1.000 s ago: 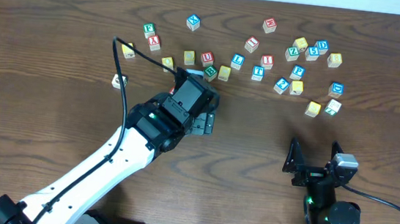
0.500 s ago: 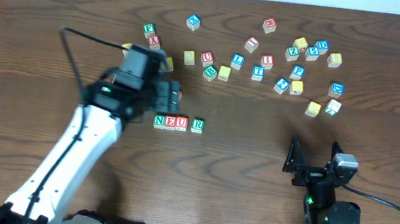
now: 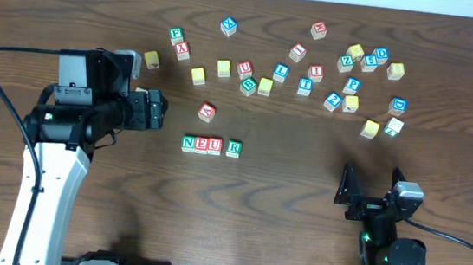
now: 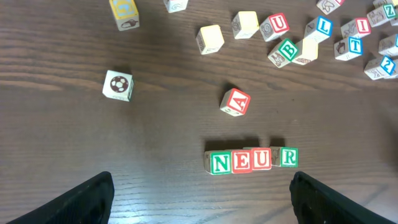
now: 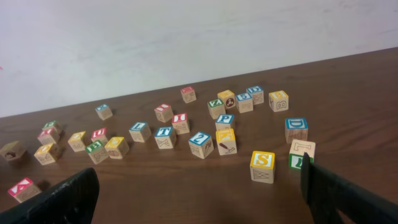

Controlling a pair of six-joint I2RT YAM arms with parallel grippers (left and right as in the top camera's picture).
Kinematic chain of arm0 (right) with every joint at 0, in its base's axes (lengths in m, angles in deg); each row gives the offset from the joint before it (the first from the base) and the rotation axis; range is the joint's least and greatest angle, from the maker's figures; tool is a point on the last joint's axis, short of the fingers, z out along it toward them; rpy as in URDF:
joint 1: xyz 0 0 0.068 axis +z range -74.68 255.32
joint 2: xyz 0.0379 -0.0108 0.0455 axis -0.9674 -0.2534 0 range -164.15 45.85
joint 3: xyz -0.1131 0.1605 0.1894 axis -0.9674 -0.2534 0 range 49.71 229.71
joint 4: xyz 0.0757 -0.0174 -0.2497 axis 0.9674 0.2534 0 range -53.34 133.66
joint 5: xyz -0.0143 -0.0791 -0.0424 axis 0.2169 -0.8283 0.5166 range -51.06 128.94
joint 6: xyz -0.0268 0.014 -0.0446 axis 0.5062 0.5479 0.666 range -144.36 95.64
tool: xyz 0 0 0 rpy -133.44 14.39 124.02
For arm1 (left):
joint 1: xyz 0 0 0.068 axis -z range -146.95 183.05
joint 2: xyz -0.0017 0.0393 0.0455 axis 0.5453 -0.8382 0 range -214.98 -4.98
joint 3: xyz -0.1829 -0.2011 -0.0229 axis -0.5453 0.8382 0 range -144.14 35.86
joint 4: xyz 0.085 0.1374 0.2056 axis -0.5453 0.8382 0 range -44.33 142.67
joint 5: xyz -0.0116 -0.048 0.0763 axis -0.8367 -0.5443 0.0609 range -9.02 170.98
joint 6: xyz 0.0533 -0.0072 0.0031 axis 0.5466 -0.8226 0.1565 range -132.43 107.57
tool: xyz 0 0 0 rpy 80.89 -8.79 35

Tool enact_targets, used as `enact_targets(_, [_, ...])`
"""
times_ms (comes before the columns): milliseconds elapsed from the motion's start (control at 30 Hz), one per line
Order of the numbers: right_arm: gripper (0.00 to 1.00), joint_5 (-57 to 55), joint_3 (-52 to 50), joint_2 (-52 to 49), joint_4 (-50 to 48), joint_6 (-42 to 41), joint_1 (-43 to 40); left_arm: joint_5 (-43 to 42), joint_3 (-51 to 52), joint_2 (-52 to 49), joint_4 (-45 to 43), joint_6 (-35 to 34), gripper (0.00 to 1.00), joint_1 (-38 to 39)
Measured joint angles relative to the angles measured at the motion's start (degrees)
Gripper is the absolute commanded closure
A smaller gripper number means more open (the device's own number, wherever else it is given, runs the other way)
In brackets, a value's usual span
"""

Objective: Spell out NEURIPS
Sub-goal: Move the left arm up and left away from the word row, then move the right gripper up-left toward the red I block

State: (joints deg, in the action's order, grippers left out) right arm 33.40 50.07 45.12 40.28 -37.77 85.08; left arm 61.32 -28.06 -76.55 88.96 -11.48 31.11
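A row of letter blocks reads N (image 3: 188, 143), E (image 3: 201, 144), U (image 3: 215, 145), R (image 3: 233, 147) on the wooden table; R stands a small gap to the right of U. The row also shows in the left wrist view (image 4: 252, 160). My left gripper (image 3: 160, 110) is open and empty, left of the row and apart from it; its dark fingers (image 4: 84, 200) frame the bottom of its view. My right gripper (image 3: 371, 185) is open and empty at the front right. A red I block (image 3: 315, 71), a blue P block (image 3: 351, 85) and a yellow S block (image 5: 262, 166) lie loose.
A red A block (image 3: 207, 111) lies just behind the row. A block with a football picture (image 4: 117, 84) lies to the left. Several loose letter blocks (image 3: 347, 73) are scattered across the back of the table. A blue D block (image 5: 296, 129) sits near the S block.
My left arm has drawn back to the left, away from the row. It covered the row one second ago; now the N, E, U, R blocks stand uncovered and the gripper is empty.
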Motion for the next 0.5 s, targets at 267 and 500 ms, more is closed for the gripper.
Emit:
enact_targets(267, [0.01,-0.09,0.0,0.0,-0.04,0.02,0.0,0.02,0.0,0.0,0.0,0.59,0.1,0.0])
enact_targets(500, [0.01,-4.31,0.0,0.0,-0.66,0.02,0.0,0.04,0.0,0.0,0.02,0.59,0.09,0.0])
